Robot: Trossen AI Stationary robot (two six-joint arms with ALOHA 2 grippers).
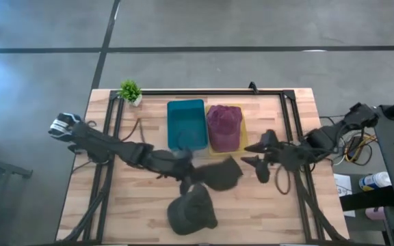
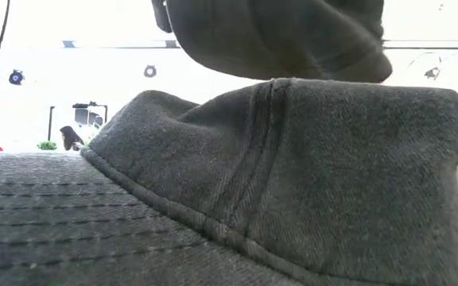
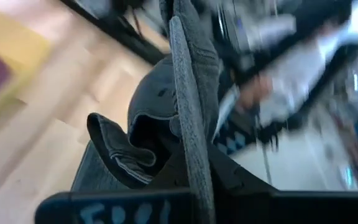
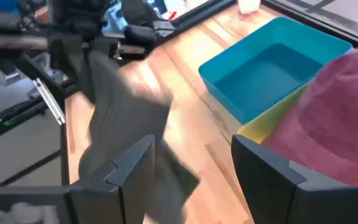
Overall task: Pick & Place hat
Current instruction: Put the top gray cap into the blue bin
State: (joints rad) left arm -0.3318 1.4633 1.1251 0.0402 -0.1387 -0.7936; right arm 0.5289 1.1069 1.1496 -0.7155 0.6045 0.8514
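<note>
The dark grey hat [image 1: 219,174] hangs well above the worktop [image 1: 142,212] near its middle, its brim pinched edge-on in the left gripper [image 1: 187,172], whose fingers [image 3: 194,155] are pressed together on the fabric. In the left wrist view the brim runs straight out along the line of those fingers, with the crown sagging to one side below it. So the hat's long axis lies along the left arm's reach, pointing toward the right arm.

A second dark grey hat [image 1: 190,213] sits on the worktop below the held one, nearer the front edge; in the low view it fills the foreground, with the lifted hat hanging over its crown.

The right gripper [image 1: 258,164] is just beside the far end of the held hat, its fingers [image 4: 132,165] part open and holding nothing; the hat lies ahead of them and a little to one side.

Behind the hat stand a teal tray [image 1: 187,124] and, touching it, a yellow tray [image 1: 232,140] that already carries a maroon hat [image 1: 223,126]. The teal tray looks like the likely target, and the left arm is the nearer to it.
</note>
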